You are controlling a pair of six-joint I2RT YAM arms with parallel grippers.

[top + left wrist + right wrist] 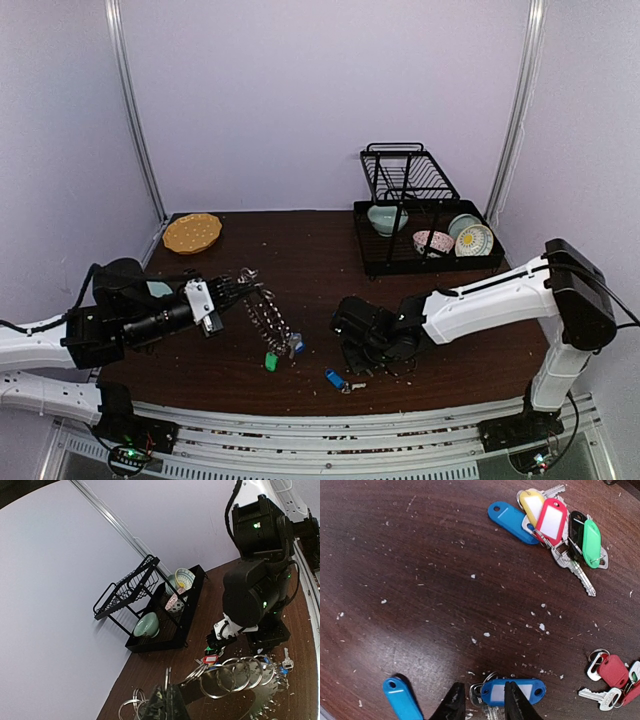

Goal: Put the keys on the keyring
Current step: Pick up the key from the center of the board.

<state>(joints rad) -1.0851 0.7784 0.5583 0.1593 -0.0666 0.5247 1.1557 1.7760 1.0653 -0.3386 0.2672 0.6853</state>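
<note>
My left gripper point(238, 287) is shut on one end of the keyring point(266, 316) and holds it above the table, so the chain of silver rings hangs down to the right. Tagged keys point(272, 359) hang at its low end. In the left wrist view the gripper point(164, 688) pinches a ring and the keyring point(216, 697) stretches right towards a blue-tagged key point(210, 658). My right gripper point(356, 362) is low over the table. In the right wrist view it point(481, 685) is open, astride a blue-tagged key point(512, 692) lying flat.
A loose blue tag point(400, 698) lies left of the right fingers. A cluster of tagged keys point(547, 522) lies far right, and red-tagged keys point(612, 672) lie near right. A black dish rack point(425, 225) with bowls stands back right. A yellow plate point(192, 232) is back left.
</note>
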